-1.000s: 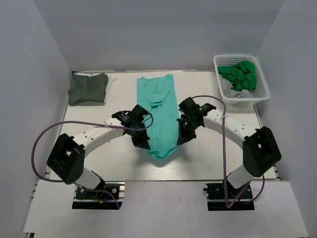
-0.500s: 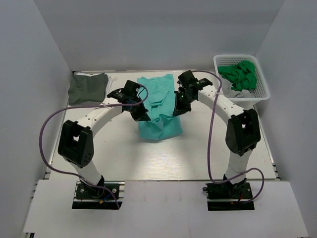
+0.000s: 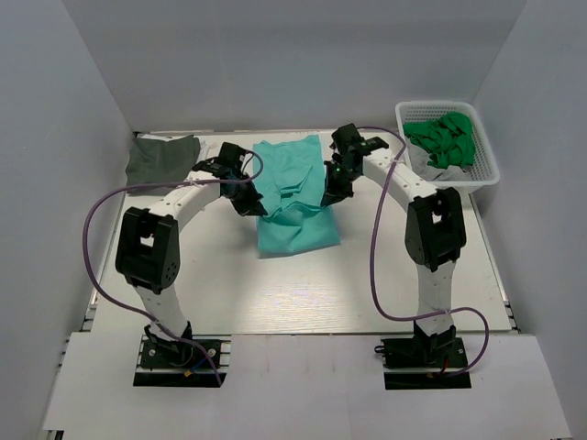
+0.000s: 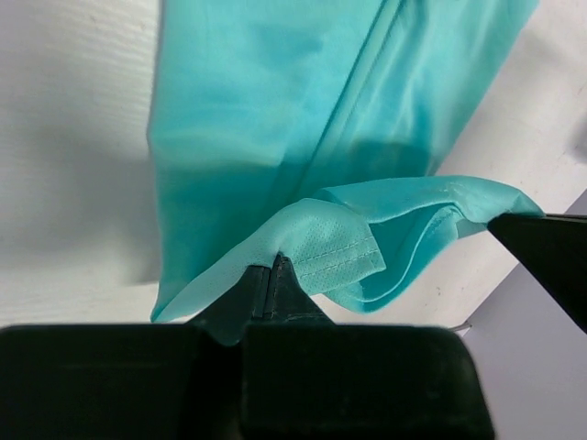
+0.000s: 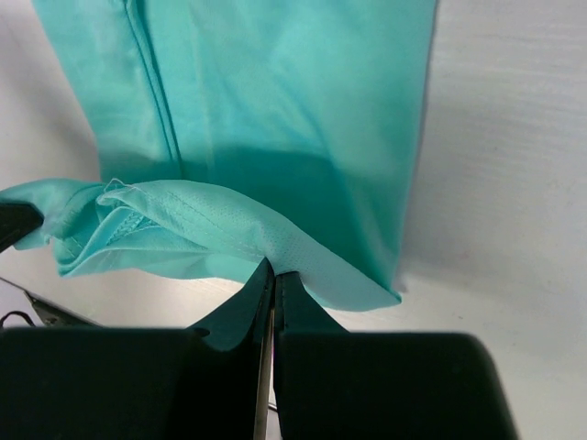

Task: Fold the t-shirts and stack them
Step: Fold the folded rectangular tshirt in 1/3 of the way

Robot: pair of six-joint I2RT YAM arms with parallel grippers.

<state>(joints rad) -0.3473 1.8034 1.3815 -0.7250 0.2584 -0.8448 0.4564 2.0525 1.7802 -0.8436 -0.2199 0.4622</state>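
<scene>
The left end effector (image 4: 271,275) and the right end effector (image 5: 273,272) each pinch the hem of the teal t-shirt (image 3: 298,231). Between them, the fabric sags.

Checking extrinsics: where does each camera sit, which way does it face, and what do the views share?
Top external: above and behind the robot, looking down at the table; left arm and right arm show whole.
Left wrist: on the left hand, looking along its shut fingers at the teal t-shirt.
Right wrist: on the right hand, same forward view, own fingers at the bottom.
Shared: all three show the teal t-shirt.
</scene>
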